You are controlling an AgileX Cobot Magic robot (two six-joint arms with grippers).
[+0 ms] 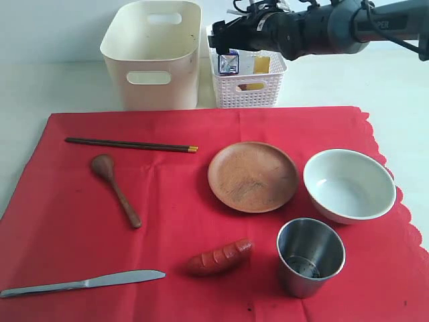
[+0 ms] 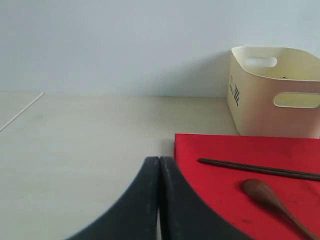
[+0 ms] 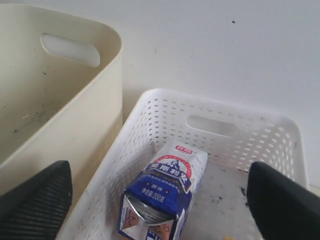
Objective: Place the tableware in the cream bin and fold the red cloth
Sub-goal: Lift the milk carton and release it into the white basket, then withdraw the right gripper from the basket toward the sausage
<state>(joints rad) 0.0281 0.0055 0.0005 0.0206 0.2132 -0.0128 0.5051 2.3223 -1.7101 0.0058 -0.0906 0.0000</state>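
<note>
Tableware lies spread over the red cloth [image 1: 181,215]: chopsticks [image 1: 131,144] and wooden spoon [image 1: 115,188] toward its far left corner, knife [image 1: 80,283] along the near edge, plate [image 1: 253,176] mid-cloth, bowl [image 1: 348,184] and steel cup [image 1: 310,256] by the right edge. The cream bin [image 1: 154,57] stands toward the counter's [image 1: 53,87] far edge, beside the white basket [image 1: 248,90]. My right fingers [image 3: 35,200] hang spread wide above that basket, holding nothing; my left fingers [image 2: 145,200] are pressed together well away from the cloth's far left corner.

Shows a black and dark grey tubular right arm [image 1: 322,27], topped with looped black cables [image 1: 255,8]. Carries ribbed black right fingers [image 3: 37,202] and smooth, curved black left fingers [image 2: 145,205].
</note>
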